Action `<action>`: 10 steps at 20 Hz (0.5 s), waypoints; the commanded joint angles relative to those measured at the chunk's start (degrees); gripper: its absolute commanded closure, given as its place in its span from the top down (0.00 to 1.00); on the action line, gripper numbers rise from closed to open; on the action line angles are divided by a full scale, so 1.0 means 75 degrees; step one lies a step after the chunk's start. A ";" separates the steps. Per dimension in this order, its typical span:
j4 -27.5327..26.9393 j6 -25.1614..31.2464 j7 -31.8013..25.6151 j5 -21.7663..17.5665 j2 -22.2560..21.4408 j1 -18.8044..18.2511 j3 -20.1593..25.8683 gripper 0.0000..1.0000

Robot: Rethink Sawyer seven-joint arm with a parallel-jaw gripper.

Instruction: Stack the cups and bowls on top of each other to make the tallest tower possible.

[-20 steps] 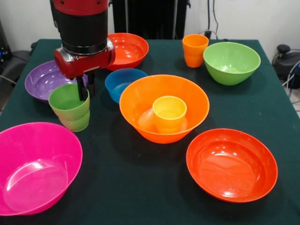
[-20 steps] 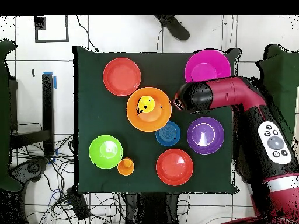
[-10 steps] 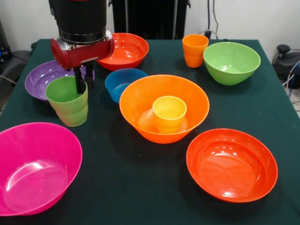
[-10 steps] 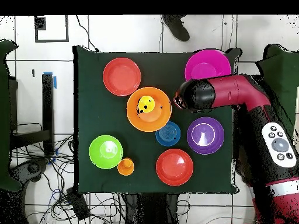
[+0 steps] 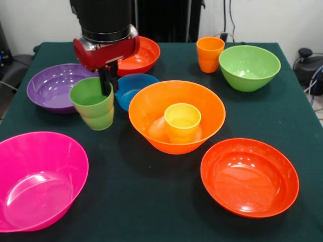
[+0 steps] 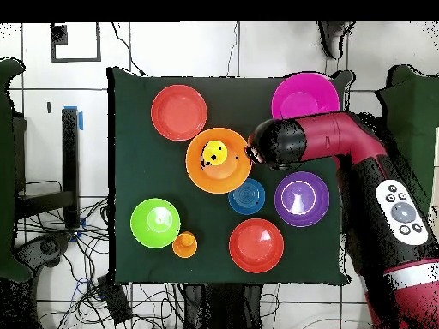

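My gripper [image 5: 107,80] is shut on the rim of the green cup [image 5: 93,103] and holds it upright a little above the table, left of the blue bowl [image 5: 133,85]. The yellow cup [image 5: 182,121] stands inside the large light orange bowl [image 5: 151,108] at the middle. The orange cup [image 5: 209,54] stands at the back beside the lime green bowl [image 5: 248,66]. In the overhead view the arm's head [image 6: 274,144] hides the green cup, just right of the light orange bowl [image 6: 231,176].
The pink bowl [image 5: 38,179] is at the front left and the purple bowl [image 5: 53,85] at the left. One red-orange bowl [image 5: 250,176] is at the front right, the other [image 5: 136,53] behind the arm. All sit on a dark green tablecloth [image 5: 151,201].
The gripper has lifted the green cup off the table and carried it to the right, toward the light orange bowl. The other cups and the bowls have not moved.
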 commanded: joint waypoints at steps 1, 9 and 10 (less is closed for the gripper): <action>0.0652 0.0303 -0.0233 0.0145 -0.0031 0.0536 -0.0294 0.00; 0.0542 0.0088 0.0004 -0.0118 -0.0425 0.0825 -0.0547 0.00; 0.0497 0.0072 0.0049 -0.0236 -0.0567 0.0885 -0.0621 0.00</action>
